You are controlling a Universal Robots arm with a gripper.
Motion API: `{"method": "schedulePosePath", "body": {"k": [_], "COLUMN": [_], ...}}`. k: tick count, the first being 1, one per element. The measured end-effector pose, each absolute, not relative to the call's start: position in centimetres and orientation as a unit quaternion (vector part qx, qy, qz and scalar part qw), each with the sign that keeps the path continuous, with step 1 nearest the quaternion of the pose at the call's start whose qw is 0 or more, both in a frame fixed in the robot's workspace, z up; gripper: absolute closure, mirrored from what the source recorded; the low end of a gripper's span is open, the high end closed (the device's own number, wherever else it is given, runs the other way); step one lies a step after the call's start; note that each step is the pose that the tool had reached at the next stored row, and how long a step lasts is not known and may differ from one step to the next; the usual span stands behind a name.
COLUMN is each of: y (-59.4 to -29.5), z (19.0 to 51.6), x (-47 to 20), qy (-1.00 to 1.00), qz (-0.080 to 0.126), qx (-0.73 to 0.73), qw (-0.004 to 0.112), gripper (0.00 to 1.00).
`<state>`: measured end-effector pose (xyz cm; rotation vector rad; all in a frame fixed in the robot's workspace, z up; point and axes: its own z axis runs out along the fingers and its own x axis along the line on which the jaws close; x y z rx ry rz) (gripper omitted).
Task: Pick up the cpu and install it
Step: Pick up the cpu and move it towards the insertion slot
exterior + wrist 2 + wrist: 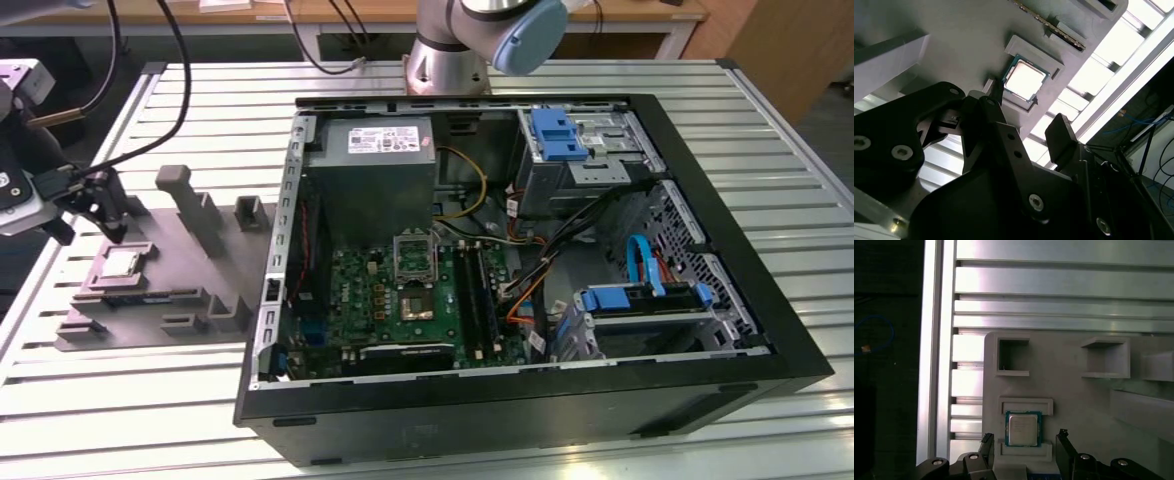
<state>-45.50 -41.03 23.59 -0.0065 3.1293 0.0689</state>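
- Gripper [1024,440]: jaws spread, holding nothing, one on either side of the cpu [1023,429] and no contact that I can make out.
- The cpu sits flat in its recess on the grey tray [1079,405], metal lid up, not yet lifted.
- In the exterior view the tray lies beside the open PC case [747,300], on that view's left.
- Socket [416,302] on the board looks unfilled, well apart from the gripper.
- My read: pick not started, install all left to do.
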Motion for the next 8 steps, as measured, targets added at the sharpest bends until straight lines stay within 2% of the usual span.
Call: {"method": "schedulePosePath", "body": {"k": [8], "y": [-41.08], "z": [22.84], "x": [-45.50], "qy": [1.000], "qz": [0.022], "qx": [0.000], "qw": [0.006], "gripper": [0.40]}}
